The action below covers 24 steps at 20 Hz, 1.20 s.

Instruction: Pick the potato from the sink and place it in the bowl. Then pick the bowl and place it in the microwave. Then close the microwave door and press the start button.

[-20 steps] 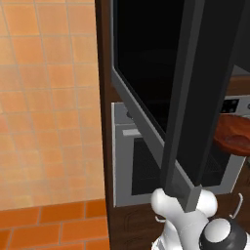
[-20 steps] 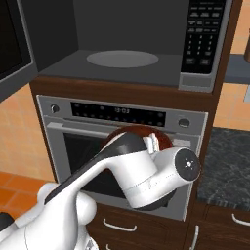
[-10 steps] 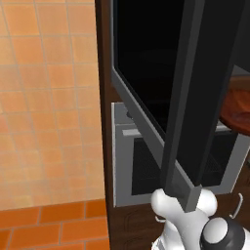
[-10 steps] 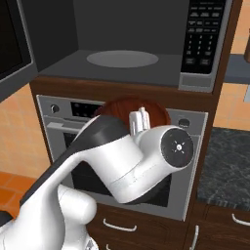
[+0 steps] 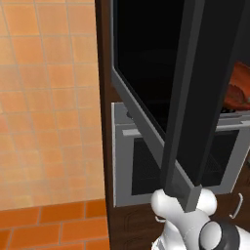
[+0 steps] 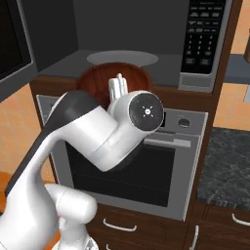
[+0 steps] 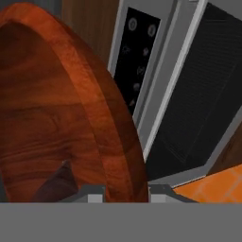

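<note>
The gripper (image 7: 125,191) is clamping the bowl (image 6: 105,80) rim, holding it before the open microwave (image 6: 146,46) (door (image 5: 195,97) swung wide), above the wall oven (image 6: 161,166), orange tiled wall (image 5: 49,97) standing left

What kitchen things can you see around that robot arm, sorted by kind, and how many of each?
Wooden bowl: 1
Microwave: 1
Microwave door, open: 1
Wall oven: 1
Glass turntable: 1
Keypad: 1
Total: 6
</note>
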Tool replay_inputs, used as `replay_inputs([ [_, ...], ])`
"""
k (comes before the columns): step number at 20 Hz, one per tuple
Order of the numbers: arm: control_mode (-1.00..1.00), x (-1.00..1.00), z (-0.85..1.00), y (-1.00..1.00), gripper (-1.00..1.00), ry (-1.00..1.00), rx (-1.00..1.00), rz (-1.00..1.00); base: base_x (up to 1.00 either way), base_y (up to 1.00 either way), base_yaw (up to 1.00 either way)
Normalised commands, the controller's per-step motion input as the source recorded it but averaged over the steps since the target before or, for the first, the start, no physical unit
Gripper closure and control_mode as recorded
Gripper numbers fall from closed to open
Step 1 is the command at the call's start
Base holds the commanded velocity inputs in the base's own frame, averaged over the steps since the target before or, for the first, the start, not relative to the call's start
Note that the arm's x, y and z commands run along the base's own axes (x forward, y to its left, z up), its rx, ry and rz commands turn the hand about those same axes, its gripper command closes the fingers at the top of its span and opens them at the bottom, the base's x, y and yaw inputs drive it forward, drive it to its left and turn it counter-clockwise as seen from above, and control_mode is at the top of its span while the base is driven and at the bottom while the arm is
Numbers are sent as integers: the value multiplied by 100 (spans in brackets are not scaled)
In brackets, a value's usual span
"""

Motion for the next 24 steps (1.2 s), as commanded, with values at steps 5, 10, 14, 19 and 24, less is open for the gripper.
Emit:
replay_inputs([
  [5,-100,71,62,36,100,0,0,0,0,0,0],
  [10,-100,70,45,7,100,0,0,0,0,0,0],
  [14,-100,68,11,0,100,0,0,0,0,0,0],
  [19,-100,57,16,2,100,0,0,0,0,0,0],
  [24,-100,56,19,7,100,0,0,0,0,0,0],
])
